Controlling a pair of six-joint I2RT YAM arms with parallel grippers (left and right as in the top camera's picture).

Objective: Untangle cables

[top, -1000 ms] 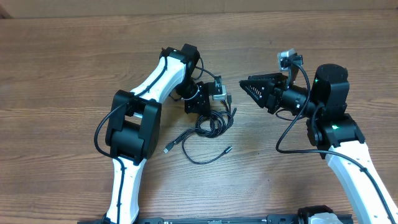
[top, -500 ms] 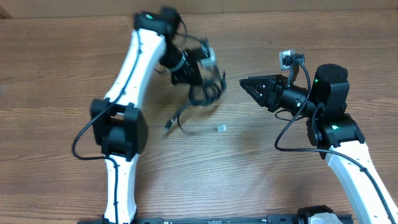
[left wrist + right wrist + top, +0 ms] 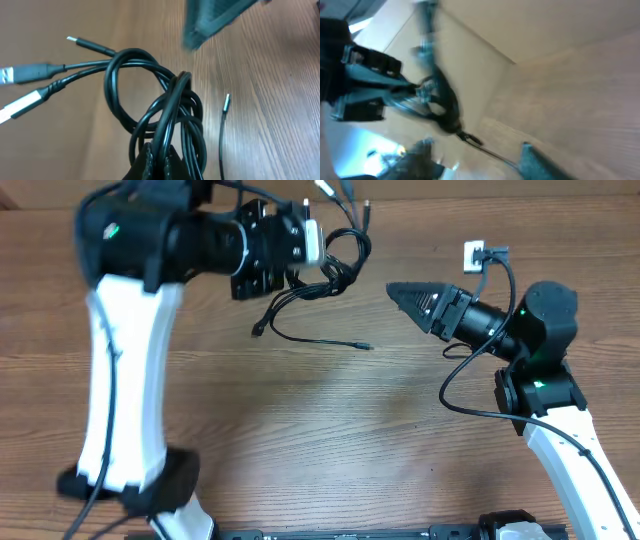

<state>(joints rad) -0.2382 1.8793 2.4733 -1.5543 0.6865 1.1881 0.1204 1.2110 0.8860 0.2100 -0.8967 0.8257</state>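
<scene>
Cables (image 3: pixel 338 277) hang as one knotted black bundle, up off the table (image 3: pixel 300 430), far centre-left in the overhead view, pinched in the L gripper (image 3: pixel 322 270).

L arm (image 3: pixel 120 380) stands tall and close to the overhead cam. Its white link rises from the near-left edge and the forearm bends over roughly horiz. toward the right. L wrist view: L gripper (image 3: pixel 157 159) has its fingers (image 3: pixel 141 169) pressed together on several strands at the frame bottom, cables (image 3: pixel 172 107) looping up from them.

R arm (image 3: pixel 545 330) comes up from near-right w/ elbow bent, forearm reaching left. R gripper (image 3: pixel 393 289) sits near the bundle, to its right, apart from it. Overhead shows it edge-on as one pointed wedge, so no gap is readable there. R wrist view is badly blurred, but 2 fingers (image 3: pixel 532 160) show at the bottom w/ a gap btwn them and nothing in it, i.e. spread.

Cable look: thin, glossy black, several strands wound through one big loop, w/ a tight tangle where they cross. 3 plug ends (image 3: pixel 22 105) stick out past the loop, 2 w/ silver metal tips and 1 slimmer. 2 loose tails (image 3: pixel 320 341) drop below the bundle toward the table, each ending in a small plug; can't tell if the tips touch the wood. R wrist view catches the cables (image 3: pixel 445 107) only as a dark smear.
</scene>
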